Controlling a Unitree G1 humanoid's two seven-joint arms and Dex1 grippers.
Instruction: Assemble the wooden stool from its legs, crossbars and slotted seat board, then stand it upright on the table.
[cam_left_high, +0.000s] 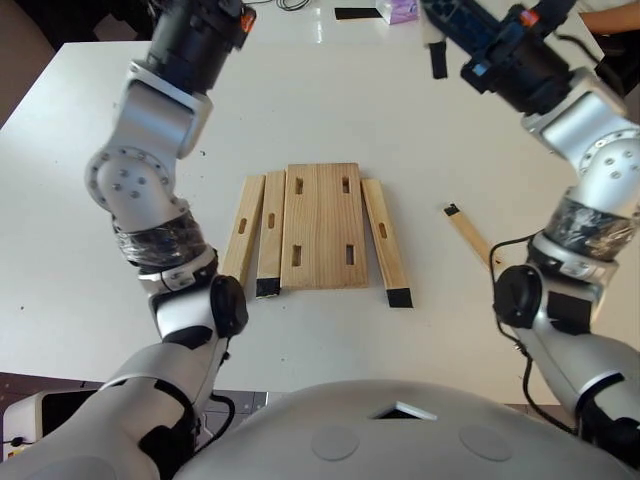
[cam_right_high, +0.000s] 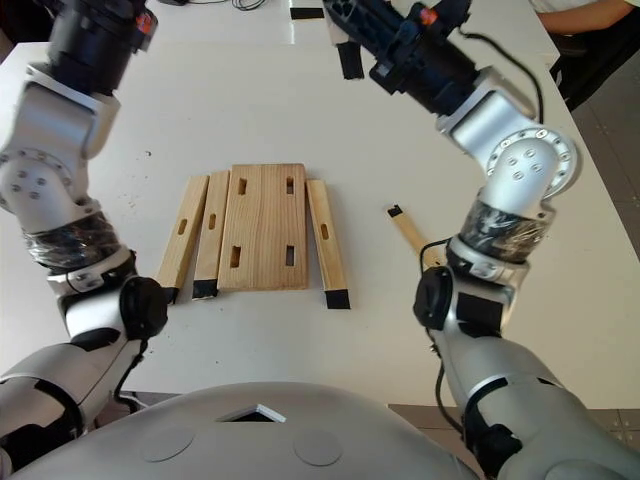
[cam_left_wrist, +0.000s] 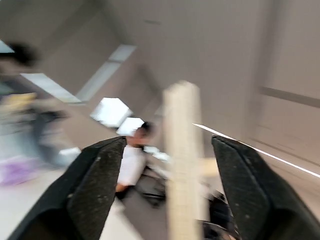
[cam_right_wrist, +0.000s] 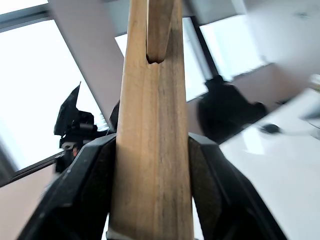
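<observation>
In the left eye view, closest in toward the near edge of the white rectangular table (cam_left_high: 330, 110), sit the black-capped ends of two flat, pale-wood slotted legs: the inner left leg (cam_left_high: 270, 235) and the right leg (cam_left_high: 386, 242). They lie just beside the two long sides of the rectangular light-wood slotted seat board (cam_left_high: 322, 225), which rests flat about midway across the table with four small slots facing up. The outer left leg (cam_left_high: 243, 230), of the same pale wood with one slot, lies just beside the inner one, angled slightly outward. Well apart, toward the table's right edge, a thin wooden crossbar (cam_left_high: 468, 235) with a black far tip lies aslant, its near end hidden behind the right arm (cam_left_high: 590, 150). That arm and the left arm (cam_left_high: 150, 130) are both raised over the far half of the table. In the left wrist view, the left gripper (cam_left_wrist: 170, 150) has its two black fingers spread wide. A blurred pale wooden stick (cam_left_wrist: 182, 165) stands between them with a gap on each side, and I cannot tell whether it is gripped lower down. In the right wrist view, the right gripper (cam_right_wrist: 152, 150) is clamped on a light-wood held leg (cam_right_wrist: 152, 90), with black fingers pressing both of its sides. The leg is up in the air, its slot toward the far end.
</observation>
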